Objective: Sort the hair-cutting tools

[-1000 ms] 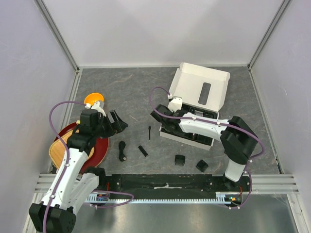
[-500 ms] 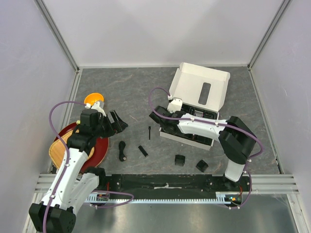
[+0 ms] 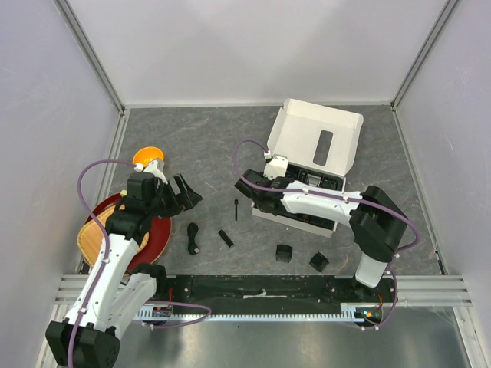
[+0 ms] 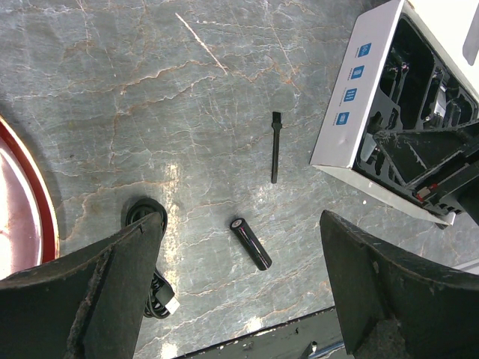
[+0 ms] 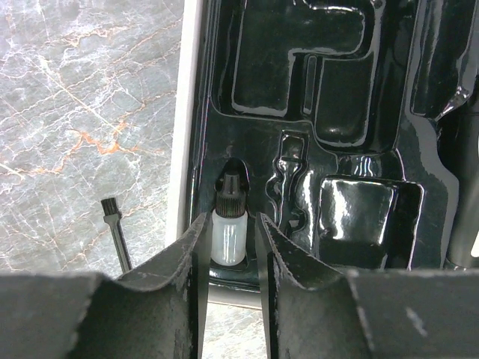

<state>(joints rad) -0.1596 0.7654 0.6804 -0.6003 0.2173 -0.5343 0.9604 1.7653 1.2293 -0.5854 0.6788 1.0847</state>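
Right wrist view: we are looking at a tiny clear plastic bottle (image 5: 228,241) with a ribbed black cap. It is lying in a narrow slot of the glossy black moulded tray (image 5: 355,213), at the tray's left edge beside the white cardboard box (image 3: 316,142) wall.

The right gripper (image 5: 230,219) is angled over the bottle with its fingers (image 5: 183,277) slightly spread, one on each side. We are seeing a thin dark gap on both sides, so nothing is being pinched.

Overhead, the remaining pieces are lying on the grey marbled bench (image 3: 192,138):
- thin black brush (image 3: 235,208), just left of the box
- short black cylinder (image 3: 225,238), nearer the arm bases
- coiled black cable (image 3: 193,239), left of the cylinder
- two small black blocky guard combs (image 3: 285,253), near the front rail

The left gripper (image 3: 186,196) is hovering above the bench between the round orange bowl (image 3: 148,158) and the cable. Its fingers are spread wide and holding nothing. In its own view the cable is lying under its left finger, with the cylinder and brush between the fingers.
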